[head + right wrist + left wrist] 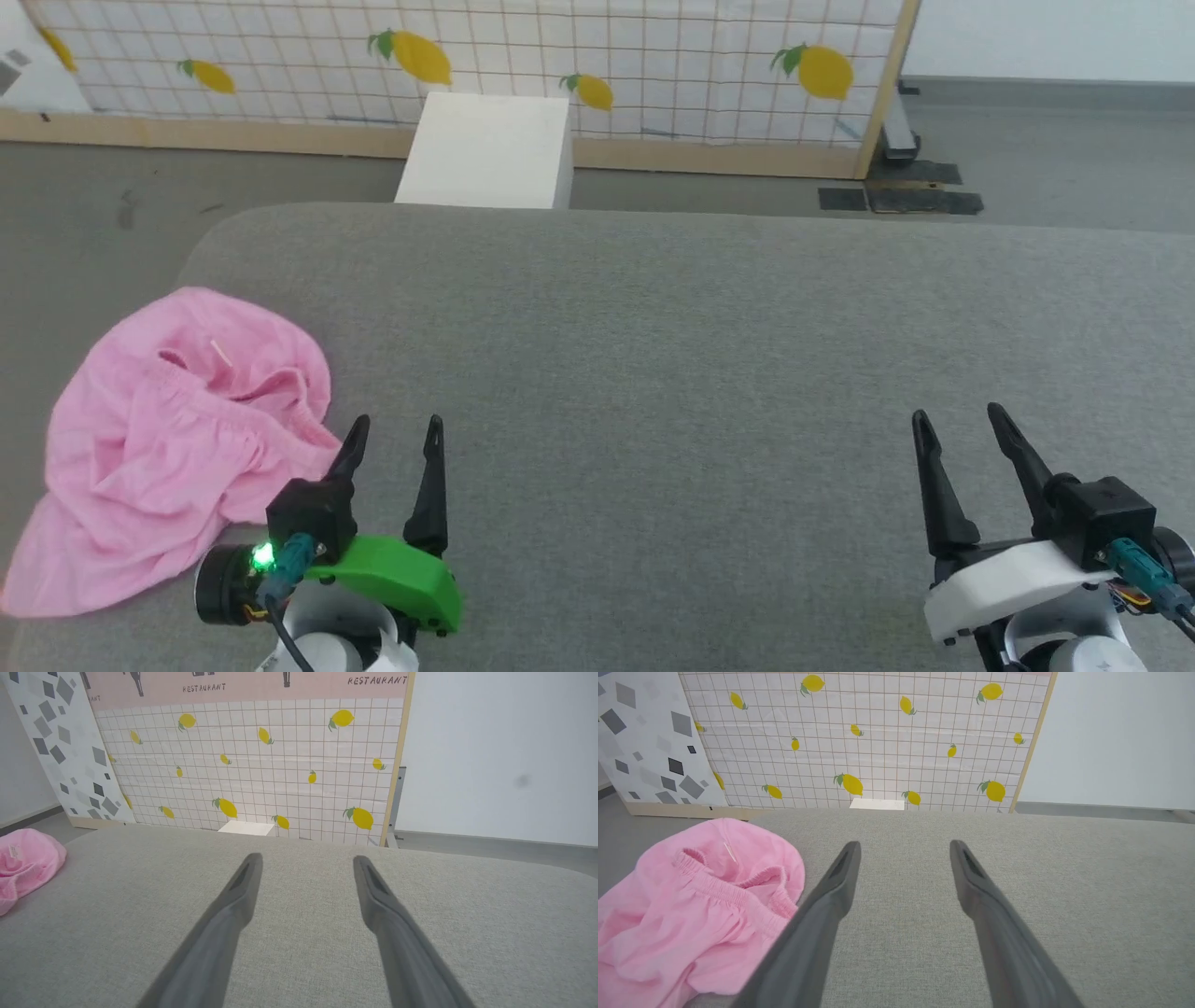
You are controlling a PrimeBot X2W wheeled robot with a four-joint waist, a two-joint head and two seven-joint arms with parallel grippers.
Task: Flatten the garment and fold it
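**Garment** (177,448): pink cotton, lying in a crumpled heap at the robot's left end of the grey fabric-covered tabletop (700,373), with its near edge close to the tabletop's rim. The gathered elastic band (719,889) faces up and is doubled over on itself. A small white label (730,851) shows inside the opening. The garment is neither flattened nor folded — the task is judged to be at its very beginning.

**Left gripper** (397,422): jaws spread wide and empty, raised well above the tabletop just beside the garment's right edge. One finger overlaps the cloth in the head view, but is held above it. This placement suits a first reach toward the band.

**Right gripper** (957,413): jaws likewise wide and empty, over bare tabletop well apart from the garment — judged to be waiting until the cloth is drawn toward the centre.

**Risk noted:** the heap sits near the edge, so a one-sided pull may drag it off rather than spread it.
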